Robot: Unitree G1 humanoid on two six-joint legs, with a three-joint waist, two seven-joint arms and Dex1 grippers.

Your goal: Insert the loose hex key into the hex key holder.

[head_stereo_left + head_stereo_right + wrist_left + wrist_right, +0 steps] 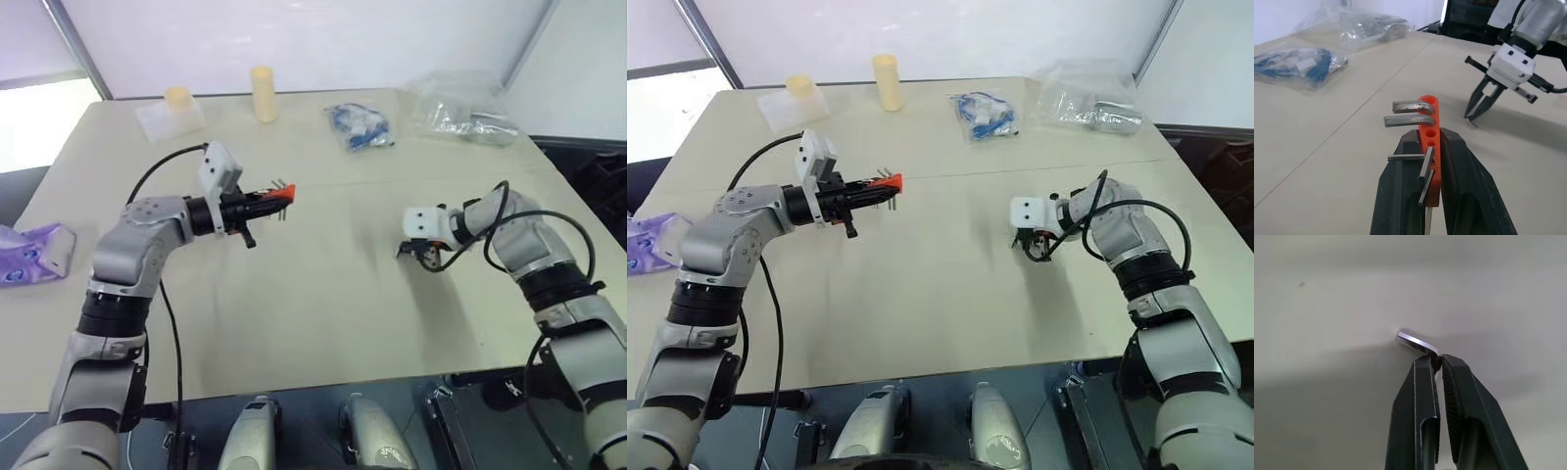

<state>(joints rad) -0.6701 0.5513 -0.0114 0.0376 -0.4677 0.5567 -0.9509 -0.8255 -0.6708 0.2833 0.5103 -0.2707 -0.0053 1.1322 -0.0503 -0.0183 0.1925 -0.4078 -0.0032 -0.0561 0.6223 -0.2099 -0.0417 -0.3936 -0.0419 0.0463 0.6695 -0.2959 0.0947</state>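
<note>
My left gripper [257, 203] is shut on the hex key holder [1429, 127] and holds it level above the table's left middle. The holder is a small red block with several dark keys sticking out sideways and empty holes between them. Over the table's right middle, my right gripper [1436, 360] points down with its fingertips shut on the loose hex key [1418, 343]. This thin silver bent rod juts from the tips right at the tabletop. The left wrist view also has the right gripper [1476, 110], well apart from the holder.
At the back of the beige table [323, 313] stand a yellow cylinder [263, 94], a shorter one [178, 98] on clear plastic, a bag of blue items [358, 127] and a clear plastic bag [460, 113]. A purple-white pouch [29, 253] lies at the left edge.
</note>
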